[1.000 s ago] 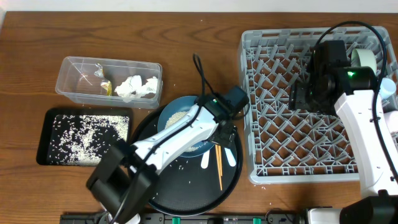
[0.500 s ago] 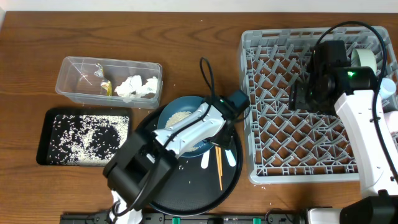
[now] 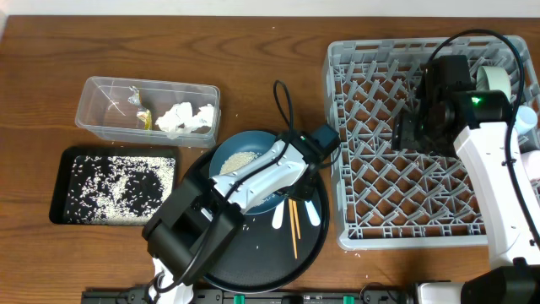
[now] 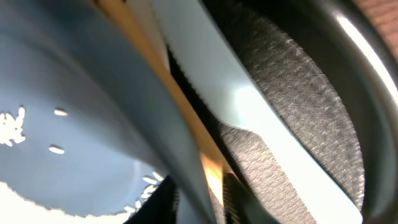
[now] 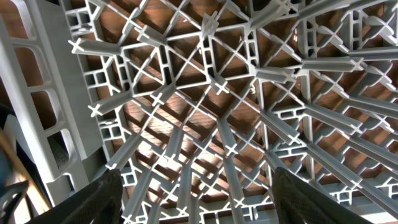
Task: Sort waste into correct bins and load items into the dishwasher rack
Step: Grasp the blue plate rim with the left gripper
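Observation:
A blue bowl [image 3: 240,173] holding rice [image 3: 243,158] sits on the round black tray [image 3: 253,266]. My left gripper [image 3: 293,187] is at the bowl's right rim. In the left wrist view its jaws [image 4: 201,202] are shut on that rim [image 4: 81,81], with a wooden chopstick [image 4: 211,174] pinched beside it. A white knife [image 4: 249,106] lies just past them. My right gripper [image 3: 409,131] hangs open over the dishwasher rack [image 3: 371,228], nothing between its fingers [image 5: 81,199], only the lattice floor [image 5: 217,87] below.
The clear tub [image 3: 93,105] holds napkins [image 3: 186,118] and a wrapper [image 3: 143,118]. The flat black tray [image 3: 59,181] is strewn with rice. Chopsticks [image 3: 294,226] and two white utensils lie on the round tray. A pale-green bowl [image 3: 494,80] stands in the rack's far right corner.
My left gripper came down onto the bowl's right rim and its jaws closed there. The chopsticks shifted slightly left. The right arm has not moved.

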